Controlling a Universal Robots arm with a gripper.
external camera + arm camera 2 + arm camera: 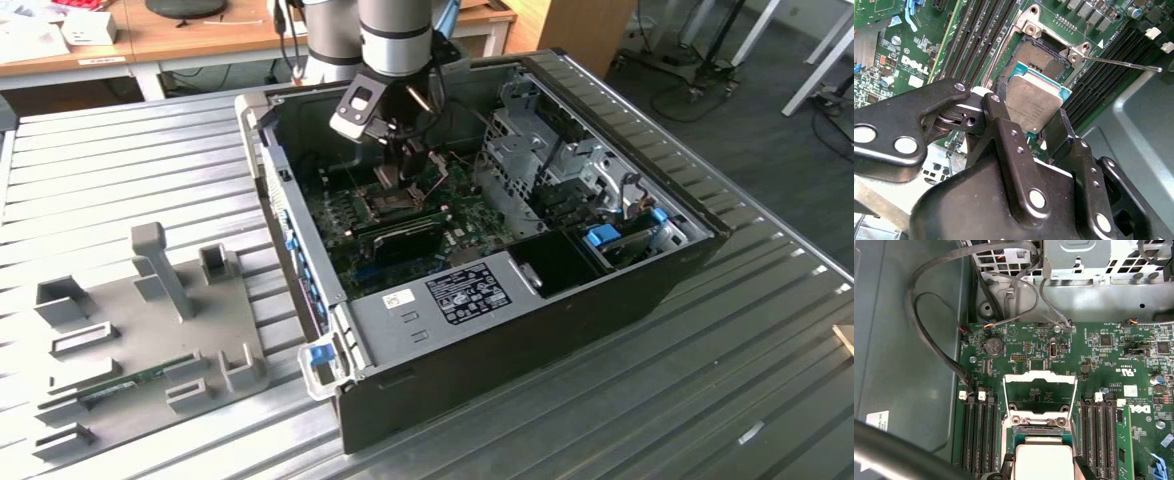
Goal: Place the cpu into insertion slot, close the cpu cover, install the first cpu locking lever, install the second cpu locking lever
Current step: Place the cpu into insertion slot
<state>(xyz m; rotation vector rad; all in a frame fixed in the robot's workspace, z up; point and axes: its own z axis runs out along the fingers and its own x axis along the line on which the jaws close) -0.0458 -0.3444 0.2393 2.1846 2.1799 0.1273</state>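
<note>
Hand (1026,120) clamped on the cpu (1034,97).
It hangs above the insertion slot (1040,56); the cpu cover (1039,376) stands open.

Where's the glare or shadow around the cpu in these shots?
First wrist view: the cpu looks washed-out pale, and the cpu cover glints. Second wrist view: the cpu, held in the gripper, is evenly lit, no glare. Exterior view: the computer case is shaded inside.

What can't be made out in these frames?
Underside of cpu: turned away in both wrist views.
Part of slot: second wrist view, cpu covers it.
One cpu edge: first wrist view, cut off by the picture edge.
Whether cpu touches slot: second wrist view, cpu and jaws hide the gap.
</note>
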